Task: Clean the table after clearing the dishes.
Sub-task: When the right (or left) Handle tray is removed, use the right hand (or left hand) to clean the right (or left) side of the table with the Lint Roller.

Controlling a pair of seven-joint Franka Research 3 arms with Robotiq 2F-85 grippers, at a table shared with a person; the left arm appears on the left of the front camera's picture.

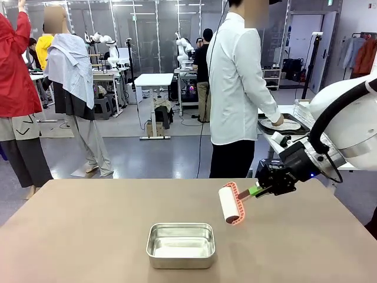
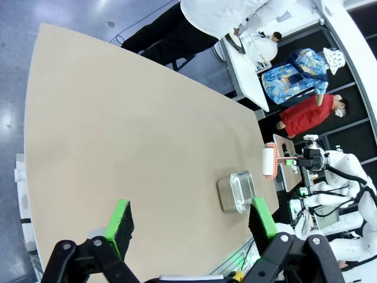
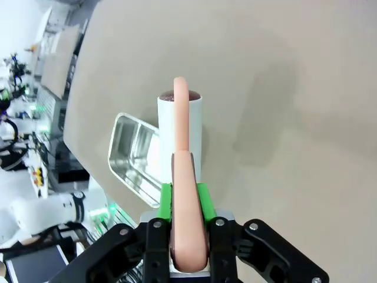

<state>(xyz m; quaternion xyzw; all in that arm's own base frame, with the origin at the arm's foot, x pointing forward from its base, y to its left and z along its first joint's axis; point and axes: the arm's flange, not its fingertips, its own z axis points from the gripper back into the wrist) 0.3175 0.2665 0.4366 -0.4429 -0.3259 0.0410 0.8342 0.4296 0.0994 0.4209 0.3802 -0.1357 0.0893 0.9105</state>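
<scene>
R jaws: the right gripper [image 3: 184, 200] is shut tight on the pink handle [image 3: 181, 171] of the roller. A green pad presses on each side of it.
Roller: the white roll [image 1: 228, 204] sticks out past the jaws. It's tilted, low over the table. It doesn't touch the top.
L jaws: the left gripper [image 2: 191, 218] is wide open, w/ nothing btwn the green pads. It hangs high over the table, well apart from the roller.
Pan: a shiny steel pan [image 1: 180, 243] sits on the table, near the robot's edge, abt the middle. The roller is near it, on its far right side.
Table: the table [image 1: 82, 224] is big, w/ a plain brown top.
Dishes: a white plate [image 1: 287, 124] lies on a dark tray [image 1: 263, 127], off the big table, behind it on the right.
Person: a person [image 1: 235, 82] in a white shirt stands at the far side, turned to the tray, w/ one hand [image 1: 277, 119] at the plate.
</scene>
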